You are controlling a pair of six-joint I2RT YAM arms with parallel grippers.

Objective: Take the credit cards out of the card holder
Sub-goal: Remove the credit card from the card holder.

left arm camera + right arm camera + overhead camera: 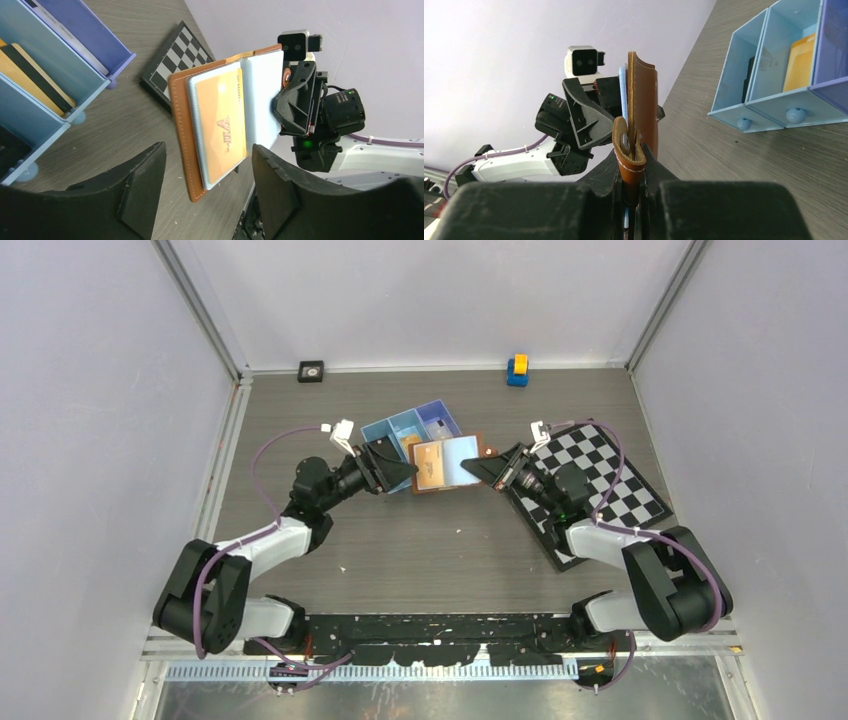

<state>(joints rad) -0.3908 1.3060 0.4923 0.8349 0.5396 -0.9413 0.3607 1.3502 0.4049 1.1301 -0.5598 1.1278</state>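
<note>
Top external: card holder (447,464) lies open and is held off the table (400,550) between the two arms. Right gripper (480,470) is on its right edge and left gripper (408,474) is at its left edge. Blue tray (392,427) sits just behind the holder; chequered board (612,490) lies under the right arm.

Left wrist: left gripper (207,192) fingers (142,182) are spread wide, one on each side of the holder's near end, with a gap visible on both sides. Orange card (221,127) sits in the pale sleeve, face toward the camera. The right gripper clamps the far pale leaf. In the tray, a yellow-orange card (27,70) with a dark stripe stands in a compartment.

Right wrist: right gripper (631,182) jaws are pressed together, pinching the holder (646,100) at its strap end. The holder stands upright and edge-on, with the left gripper beyond it
</note>
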